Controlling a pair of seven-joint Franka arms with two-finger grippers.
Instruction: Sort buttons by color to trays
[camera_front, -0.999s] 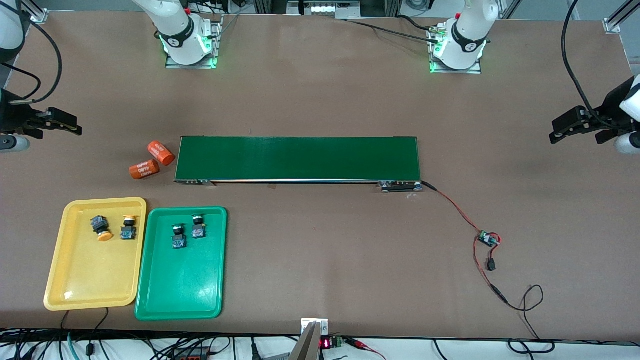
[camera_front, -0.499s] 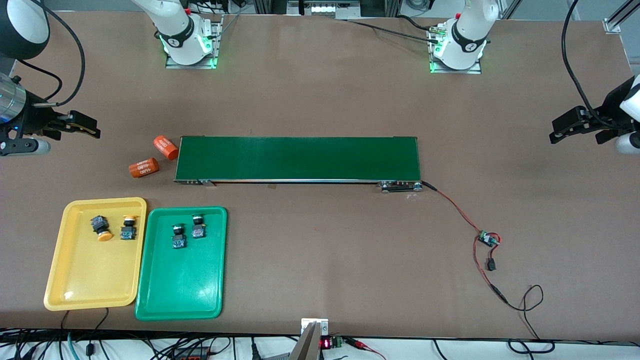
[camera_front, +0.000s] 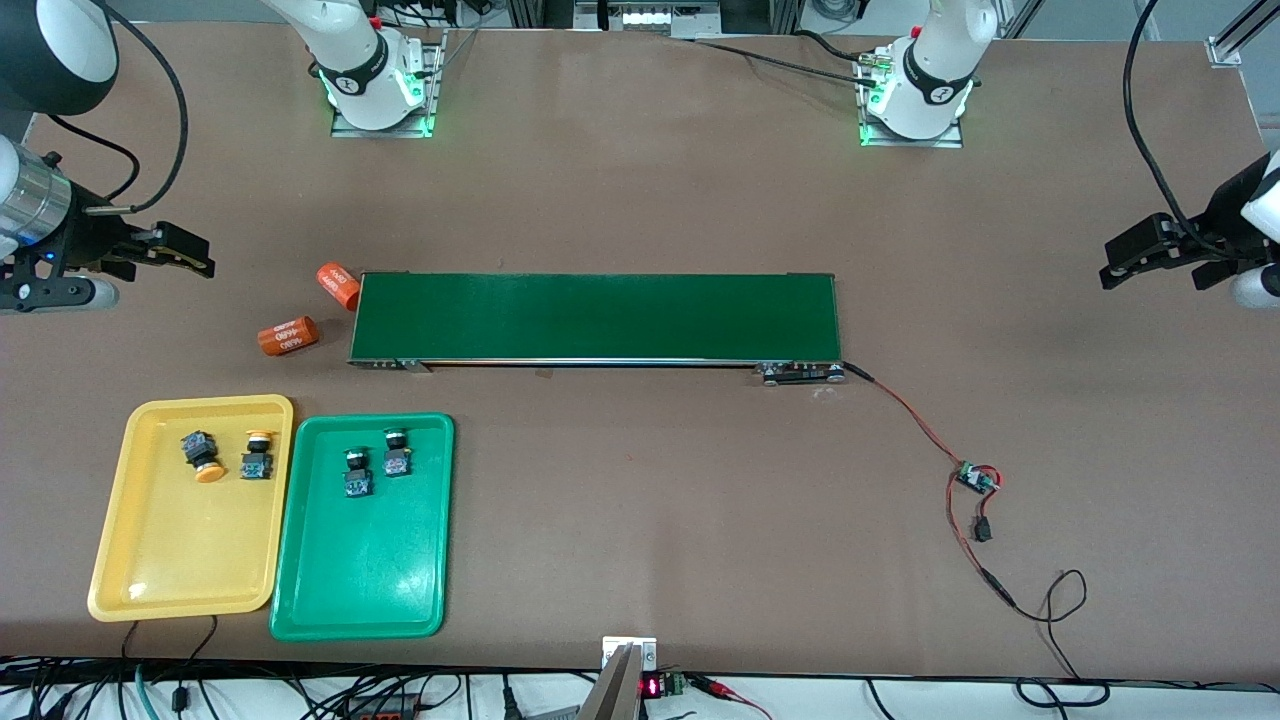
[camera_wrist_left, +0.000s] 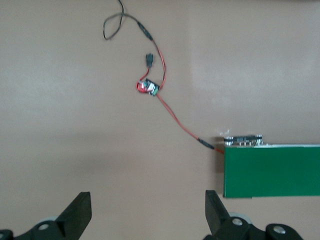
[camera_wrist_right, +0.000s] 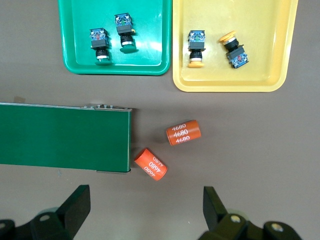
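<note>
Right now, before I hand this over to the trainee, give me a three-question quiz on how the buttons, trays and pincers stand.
1. How many buttons lie in the yellow tray?
2. True or false: a yellow-capped button lies in the green tray.
3. The two orange cylinders lie: A) on the belt; B) on the table beside the belt's end toward the right arm; C) in a tray.

Key
1. Two, both yellow-capped; the two green-capped buttons are in the green tray.
2. False.
3. B. Both the left pincer and the right pincer are open, holding nothing, over bare table.
</note>
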